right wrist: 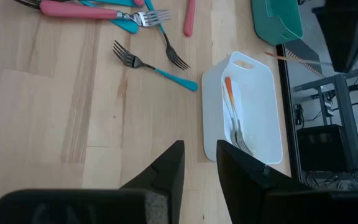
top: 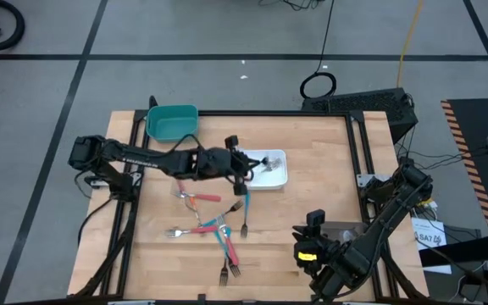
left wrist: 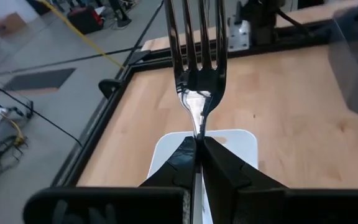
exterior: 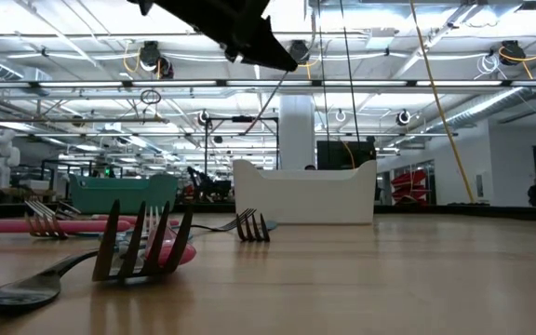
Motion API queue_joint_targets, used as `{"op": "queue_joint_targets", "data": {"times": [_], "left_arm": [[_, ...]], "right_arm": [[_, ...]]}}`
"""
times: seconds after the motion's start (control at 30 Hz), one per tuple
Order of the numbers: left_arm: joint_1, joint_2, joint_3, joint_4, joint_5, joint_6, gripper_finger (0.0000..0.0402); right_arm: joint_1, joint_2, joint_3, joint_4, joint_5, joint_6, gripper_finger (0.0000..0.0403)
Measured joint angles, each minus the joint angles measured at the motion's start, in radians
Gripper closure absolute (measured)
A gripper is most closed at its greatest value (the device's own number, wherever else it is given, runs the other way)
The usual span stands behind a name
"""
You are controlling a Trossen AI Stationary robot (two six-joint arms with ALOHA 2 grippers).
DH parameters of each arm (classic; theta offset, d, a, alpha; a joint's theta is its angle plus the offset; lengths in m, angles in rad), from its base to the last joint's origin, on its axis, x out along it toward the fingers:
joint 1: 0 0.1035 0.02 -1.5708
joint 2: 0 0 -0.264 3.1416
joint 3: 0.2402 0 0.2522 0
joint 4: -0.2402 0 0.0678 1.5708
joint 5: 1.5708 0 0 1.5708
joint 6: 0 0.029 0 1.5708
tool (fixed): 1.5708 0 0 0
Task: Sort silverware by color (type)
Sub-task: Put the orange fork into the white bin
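One fork [left wrist: 197,68] pinched in left hand [left wrist: 199,155] above white tray [left wrist: 238,140].

A teal tray [top: 171,122] and white tray [top: 280,175] sit apart on the wooden table [top: 312,203] — possibly a grey one nearer.

White tray [right wrist: 257,106] holding orange-handled fork [right wrist: 230,106], teal fork [right wrist: 154,65] beside it
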Motion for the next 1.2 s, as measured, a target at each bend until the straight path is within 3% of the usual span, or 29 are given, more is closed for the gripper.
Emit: {"op": "queue_joint_targets", "data": {"times": [0.47, 0.77, 1.03, 1.2], "left_arm": [[0.074, 0.197, 0.001, 0.167, -0.004, -0.054, 0.0378], [0.103, 0.260, 0.000, 0.154, -0.009, -0.178, 0.0378], [0.099, 0.260, 0.011, 0.109, 0.000, -0.197, 0.0378], [0.093, 0.259, 0.153, -0.125, 0.004, -0.199, 0.0378]], "right_arm": [[0.016, 0.000, 0.000, -0.017, 0.000, 0.024, 0.0314], [0.017, 0.000, 0.000, -0.018, 0.001, 0.023, 0.0314], [0.017, 0.000, 0.000, -0.018, 0.001, 0.023, 0.0314], [0.017, 0.000, 0.000, -0.018, 0.001, 0.023, 0.0314]]}}
